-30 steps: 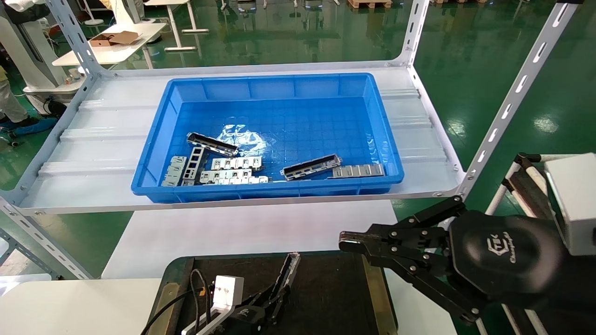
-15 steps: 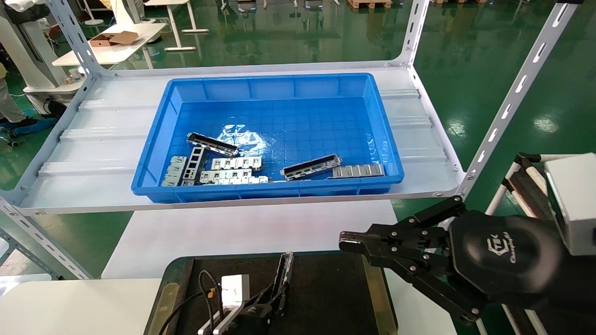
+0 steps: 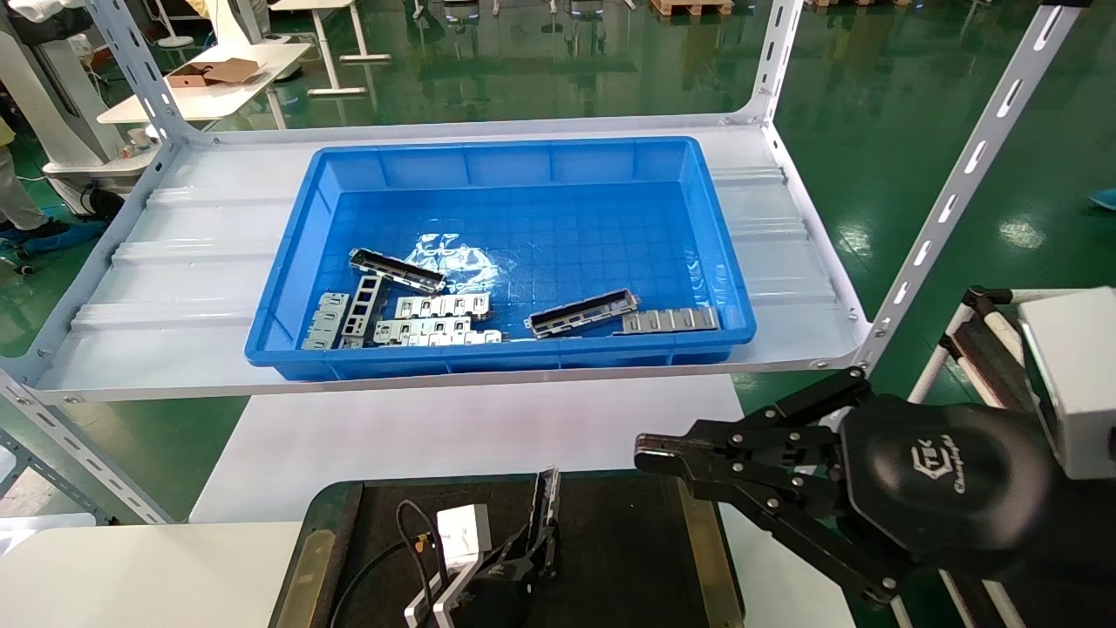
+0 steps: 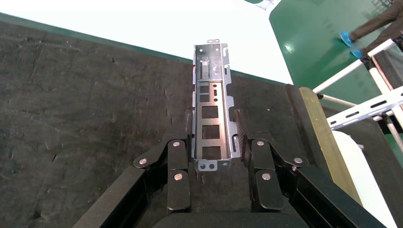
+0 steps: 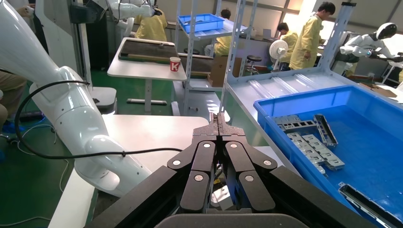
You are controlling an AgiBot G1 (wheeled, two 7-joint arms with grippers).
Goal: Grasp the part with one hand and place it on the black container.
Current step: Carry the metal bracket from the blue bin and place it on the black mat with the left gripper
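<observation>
Left gripper (image 4: 214, 142) low over black container (image 3: 610, 558), fingers (image 4: 178, 152) clamped on both long sides of the part (image 4: 212, 124). Part (image 3: 547, 510) held by one end, other end reaching toward container's far edge; contact with matte surface unclear. Right gripper (image 3: 649, 453) parked off container's right side, fingers pressed together, holding nothing. More parts in blue bin (image 3: 288, 288) on shelf.
</observation>
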